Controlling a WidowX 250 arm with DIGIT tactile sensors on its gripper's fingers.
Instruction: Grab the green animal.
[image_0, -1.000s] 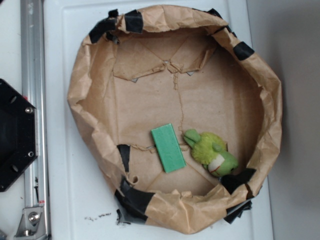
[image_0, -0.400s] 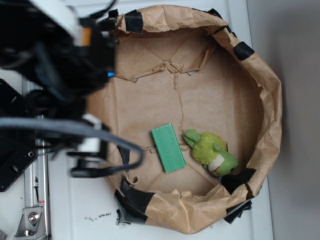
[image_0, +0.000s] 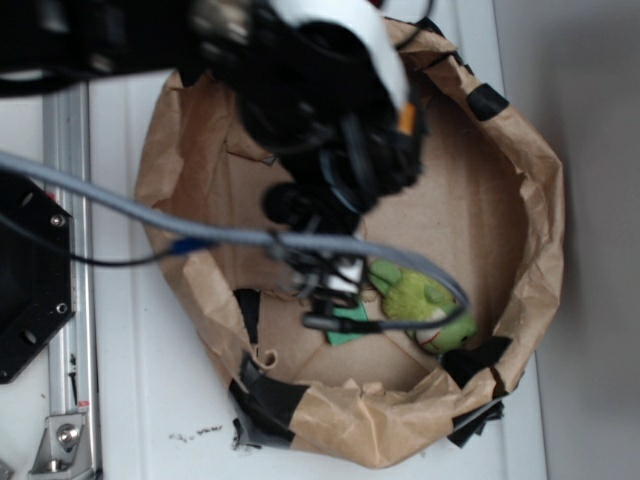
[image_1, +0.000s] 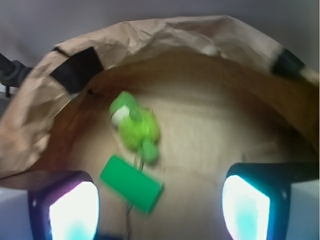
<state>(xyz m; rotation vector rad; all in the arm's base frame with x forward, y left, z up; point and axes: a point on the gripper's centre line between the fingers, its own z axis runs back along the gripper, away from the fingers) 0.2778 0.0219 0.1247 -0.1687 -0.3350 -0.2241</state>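
Inside the paper bowl (image_0: 540, 230), the green animal (image_1: 134, 125) lies just beside the green block (image_1: 131, 183); the fingers (image_1: 247, 210) hang open above, ready to straddle it.

Even bright light; arm (image_0: 300, 110) blurred overhead; wrist view soft, fingers (image_1: 72, 212) glowing, defocused.

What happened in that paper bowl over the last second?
The black robot arm swung in from the left, over the crumpled brown paper bowl, and now covers most of the flat green foam block. Its gripper is open and holds nothing. The fuzzy lime-green plush animal and the block lie where they were, untouched.
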